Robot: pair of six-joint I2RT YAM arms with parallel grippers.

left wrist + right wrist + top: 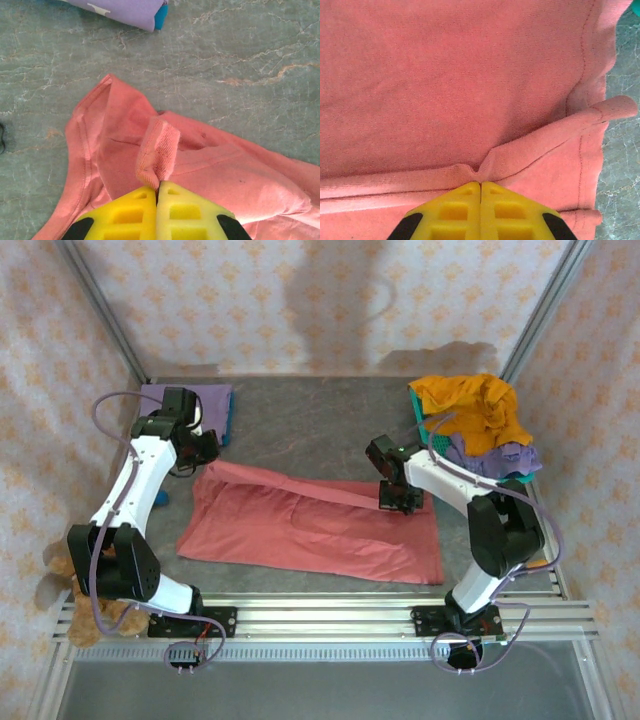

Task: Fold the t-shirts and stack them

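Lying across the middle of the grey table (300, 435), the dusty red t-shirt (300, 530) is spread almost flat, its long side running left to right and its far side rumpled into a ridge. At the far right a mustard orange t-shirt (470, 405) is heaped on lavender t-shirts (495, 455). At the far left a folded lavender t-shirt (205, 398) is laid, apart from the red one.

The left gripper (200, 448) is clamped on the far left corner of the red cloth, with a small tab of hem pinched upright between the closed jaws. The right gripper (397, 498) is clamped short of the far edge toward the right, where a ridge of cloth is gathered at the tips. How many layers are caught there cannot be told; possibly two.

A lengthwise fold is judged to be in hand. It is best done with both pinches lifted together and level, the cloth held taut between them, then carried toward the near side in one even sweep so that the far hem is laid along the near hem. Release should be saved until the cloth is down, or the fold may be dragged askew.
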